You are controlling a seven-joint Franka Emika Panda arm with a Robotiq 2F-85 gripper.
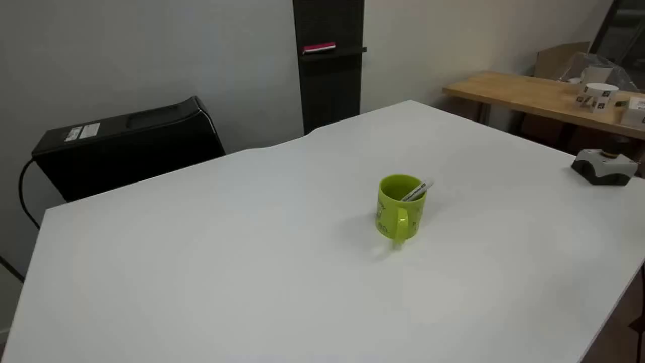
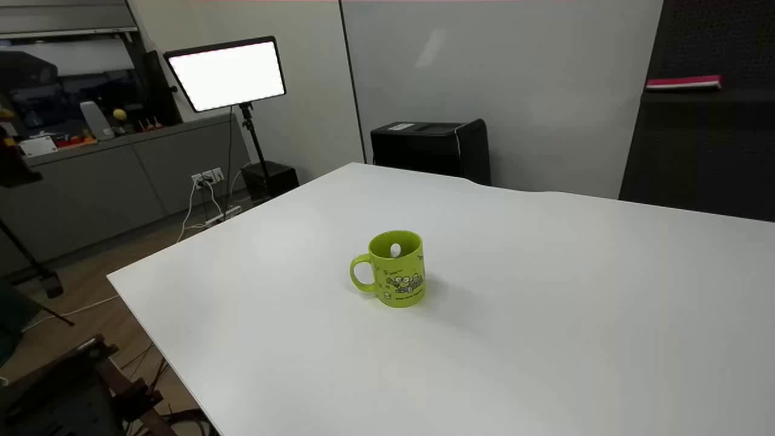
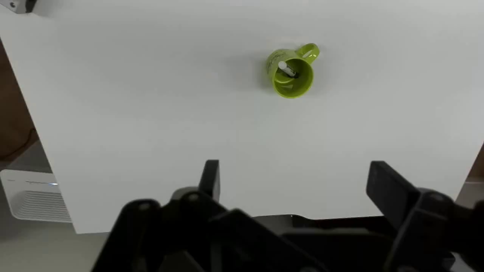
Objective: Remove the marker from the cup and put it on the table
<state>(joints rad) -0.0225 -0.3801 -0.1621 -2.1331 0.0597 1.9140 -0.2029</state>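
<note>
1. Wrist view: the marker point(image 3: 288, 70) leans in the cup point(image 3: 303, 85), white end over the rim, dark end down inside.
2. The cup stands upright on the table point(image 3: 170, 132), well in from the wavy edge and from any corner in sight.
3. The claw point(image 3: 293, 177) is spread wide, holding nothing, apart from the cup and high above the table.
4. A switch box point(image 1: 604, 169), in an exterior view, sits near the right edge.
5. Step in hand, as I judge: the approach; no grip on the marker yet.
6. Next should come: over the cup, down to the white end, pinch, lift clear.
</note>
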